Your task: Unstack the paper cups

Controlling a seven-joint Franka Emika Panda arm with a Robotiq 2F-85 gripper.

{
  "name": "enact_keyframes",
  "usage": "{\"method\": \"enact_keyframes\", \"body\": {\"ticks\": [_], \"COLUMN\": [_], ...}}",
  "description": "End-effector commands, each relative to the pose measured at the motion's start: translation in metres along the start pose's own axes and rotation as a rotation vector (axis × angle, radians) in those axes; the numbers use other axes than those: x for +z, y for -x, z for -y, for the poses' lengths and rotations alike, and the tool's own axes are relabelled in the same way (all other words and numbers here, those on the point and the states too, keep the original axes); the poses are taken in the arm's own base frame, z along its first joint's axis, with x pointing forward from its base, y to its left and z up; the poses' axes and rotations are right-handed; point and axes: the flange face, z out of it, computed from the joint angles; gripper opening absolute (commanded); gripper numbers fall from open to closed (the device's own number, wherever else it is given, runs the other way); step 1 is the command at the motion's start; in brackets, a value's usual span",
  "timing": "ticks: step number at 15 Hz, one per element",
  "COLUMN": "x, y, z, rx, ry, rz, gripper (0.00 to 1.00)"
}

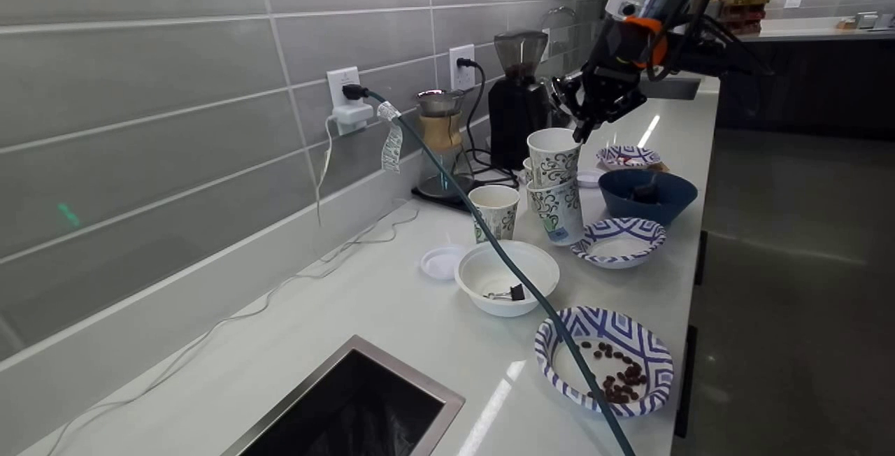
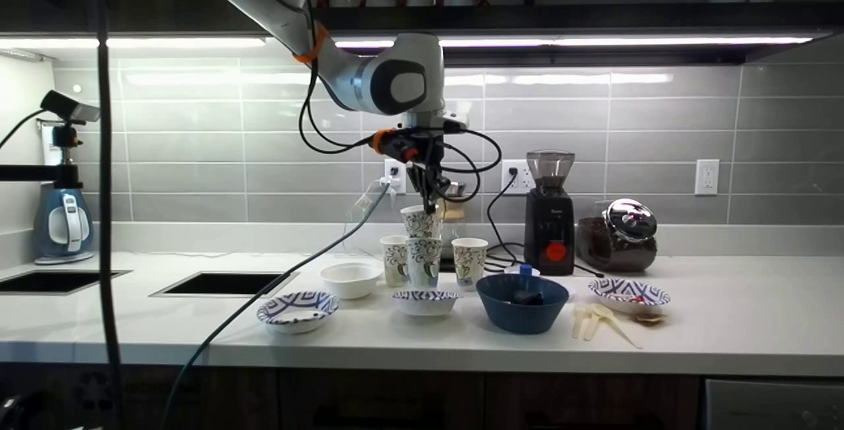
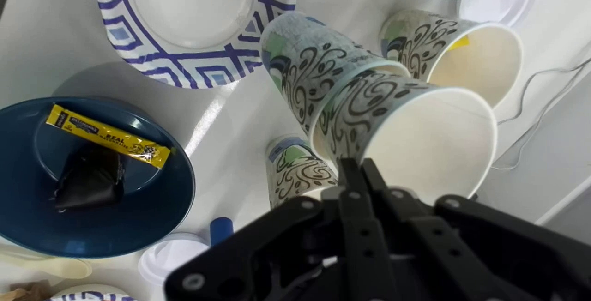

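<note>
My gripper (image 1: 582,137) is shut on the rim of an upper paper cup (image 1: 556,166), white with a dark swirl print. One finger is inside the cup and one outside, as the wrist view shows at the fingertips (image 3: 361,167). This cup's lower part sits inside the mouth of a lower cup (image 2: 424,263), much of its side showing above that rim. In the wrist view the lower cup (image 3: 314,56) is beneath it. Two separate cups stand upright on either side, one cup (image 2: 395,260) near the white bowl and one cup (image 2: 470,263) toward the grinder.
A white bowl (image 1: 489,260), patterned bowls (image 2: 425,305) and a dark blue bowl (image 2: 521,314) stand close around the cups. The coffee grinder (image 2: 550,225) and a glass coffee maker (image 1: 440,124) are at the wall. A green cable (image 1: 517,271) crosses the counter.
</note>
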Motion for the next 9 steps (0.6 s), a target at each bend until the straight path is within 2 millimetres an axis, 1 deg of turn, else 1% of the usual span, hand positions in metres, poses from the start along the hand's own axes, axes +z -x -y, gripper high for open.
{"method": "enact_keyframes", "body": {"ticks": [1,5,9], "x": [0.002,0.006,0.011], "y": [-0.007,-0.003,0.0], "z": [-0.002,-0.007,-0.019], "rx": [0.013,0.054,0.11], "ry": [-0.029,-0.011,0.026], "rz": [-0.005,0.04,0.077], "gripper": [0.01,0.01,0.01]}}
